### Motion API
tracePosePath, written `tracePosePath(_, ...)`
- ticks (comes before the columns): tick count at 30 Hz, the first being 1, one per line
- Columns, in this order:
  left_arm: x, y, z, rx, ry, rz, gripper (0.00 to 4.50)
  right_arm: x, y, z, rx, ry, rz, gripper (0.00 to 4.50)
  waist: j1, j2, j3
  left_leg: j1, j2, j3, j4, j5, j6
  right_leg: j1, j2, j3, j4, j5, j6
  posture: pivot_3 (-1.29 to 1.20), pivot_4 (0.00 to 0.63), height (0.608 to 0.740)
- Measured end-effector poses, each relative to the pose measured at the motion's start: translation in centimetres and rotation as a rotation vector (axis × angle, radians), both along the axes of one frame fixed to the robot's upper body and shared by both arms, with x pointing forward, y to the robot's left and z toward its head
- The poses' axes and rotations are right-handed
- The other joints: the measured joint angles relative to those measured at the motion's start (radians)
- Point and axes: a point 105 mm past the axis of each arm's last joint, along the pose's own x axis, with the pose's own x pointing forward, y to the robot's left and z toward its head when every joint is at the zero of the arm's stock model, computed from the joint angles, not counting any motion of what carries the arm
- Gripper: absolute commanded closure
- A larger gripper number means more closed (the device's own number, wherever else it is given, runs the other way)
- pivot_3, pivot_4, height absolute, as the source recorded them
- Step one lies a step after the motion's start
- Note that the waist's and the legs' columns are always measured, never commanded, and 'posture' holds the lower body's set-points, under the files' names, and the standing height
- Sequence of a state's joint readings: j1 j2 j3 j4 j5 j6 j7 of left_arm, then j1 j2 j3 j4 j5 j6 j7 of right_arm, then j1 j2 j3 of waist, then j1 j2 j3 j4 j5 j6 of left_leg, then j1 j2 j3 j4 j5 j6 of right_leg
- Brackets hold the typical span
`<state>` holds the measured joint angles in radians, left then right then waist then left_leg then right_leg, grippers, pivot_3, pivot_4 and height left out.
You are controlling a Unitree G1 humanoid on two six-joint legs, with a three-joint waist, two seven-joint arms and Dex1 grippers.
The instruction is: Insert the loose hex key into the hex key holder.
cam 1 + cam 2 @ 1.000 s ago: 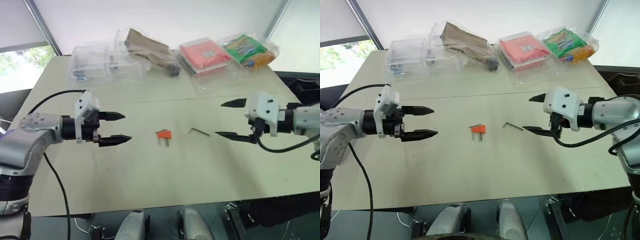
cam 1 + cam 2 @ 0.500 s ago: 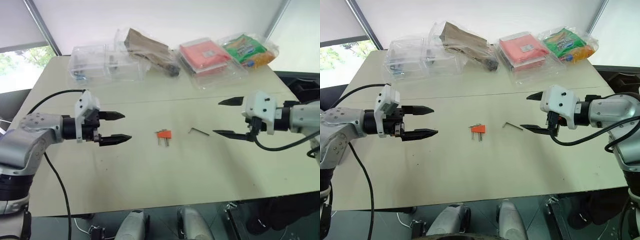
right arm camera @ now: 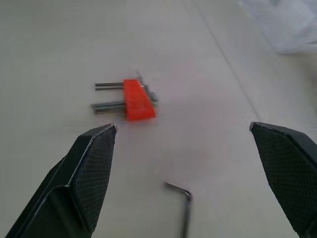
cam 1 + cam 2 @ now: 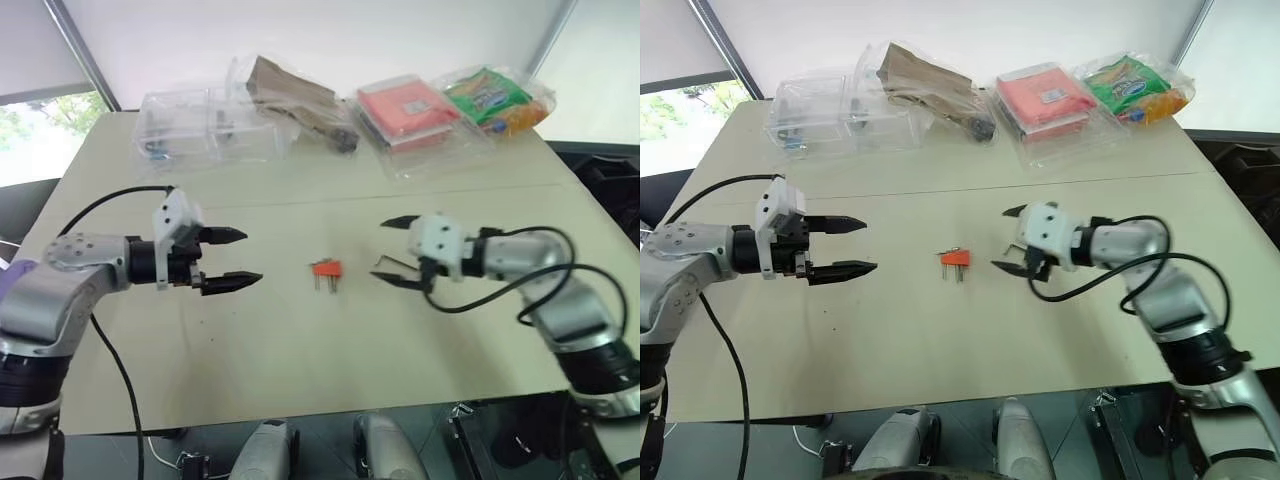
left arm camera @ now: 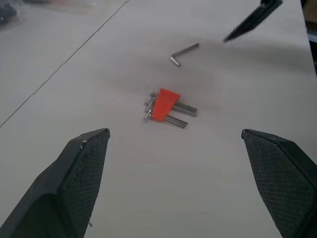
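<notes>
The hex key holder (image 4: 325, 268), a small orange block with thin metal keys sticking out, lies mid-table. The loose hex key (image 3: 182, 203), a thin dark L-shaped rod, lies just right of it, apart from it. My right gripper (image 4: 382, 250) hovers open over the loose hex key, pointing left toward the holder (image 3: 137, 100), and the key lies on the table under the gap between its fingers. My left gripper (image 4: 245, 258) hangs open left of the holder, pointing right at it, with nothing between its fingers. Its wrist view shows the holder (image 5: 163, 105) and the key (image 5: 184, 51) beyond.
Along the table's far edge stand clear plastic boxes (image 4: 200, 125), a crumpled brown bag (image 4: 290, 92), a red flat packet (image 4: 408, 108) and a green snack packet (image 4: 490, 95). A seam (image 4: 300, 200) runs across the tabletop behind the grippers. The table's front edge (image 4: 300, 415) is close.
My right gripper has swung left and down from the table's right side to just over the loose hex key, still open. The left gripper has kept still.
</notes>
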<state>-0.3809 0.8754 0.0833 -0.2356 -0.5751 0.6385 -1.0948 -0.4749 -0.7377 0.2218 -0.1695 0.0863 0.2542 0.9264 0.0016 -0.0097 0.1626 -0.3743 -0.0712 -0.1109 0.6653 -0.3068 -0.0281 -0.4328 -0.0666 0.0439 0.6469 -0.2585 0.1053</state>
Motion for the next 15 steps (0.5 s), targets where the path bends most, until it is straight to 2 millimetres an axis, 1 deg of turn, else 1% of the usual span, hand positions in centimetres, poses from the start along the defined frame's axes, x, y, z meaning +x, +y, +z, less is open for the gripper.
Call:
tracePosePath(2,0.1,0.0,-0.1,-0.004,-0.002,0.008,0.05,0.6,0.9,-1.9,-0.024,0.008,-0.001,0.0,0.001,0.0,0.0,0.0,0.0,0.0,0.0,0.0,-0.001,0.0,0.0,0.0,0.0,0.0,0.0,0.0,0.15,0.74)
tracePosePath(4,0.0,0.0,-0.2,-0.003,0.001,0.016,0.05,1.3,1.3,-3.2,-0.049,-0.001,-0.012,0.0,0.0,0.0,0.0,0.0,0.0,0.0,0.0,0.002,-0.003,0.0,0.001,0.0,0.0,0.0,0.0,0.0,0.15,0.74)
tracePosePath(9,-0.4,0.1,-0.8,0.014,0.005,0.026,0.05,2.8,2.5,-4.0,-0.037,-0.041,-0.024,0.0,-0.014,0.0,0.0,0.0,0.0,-0.001,0.0,0.002,-0.004,-0.001,0.001,0.0,0.001,0.0,0.0,0.0,0.15,0.74)
tracePosePath(12,-0.7,0.0,-0.8,0.028,-0.002,0.024,0.05,3.3,2.3,-4.8,-0.046,-0.045,-0.041,0.0,-0.016,0.0,0.0,0.0,0.0,0.0,-0.001,0.002,-0.004,-0.001,0.001,0.0,0.001,0.0,0.0,0.0,0.15,0.74)
tracePosePath(15,-0.8,-0.1,-0.8,0.031,-0.012,0.029,0.05,3.5,2.7,-4.9,-0.04,-0.057,-0.028,0.0,-0.017,0.0,0.0,0.0,0.0,0.0,-0.001,0.002,-0.004,-0.001,0.002,0.0,0.001,0.0,0.0,0.0,0.15,0.74)
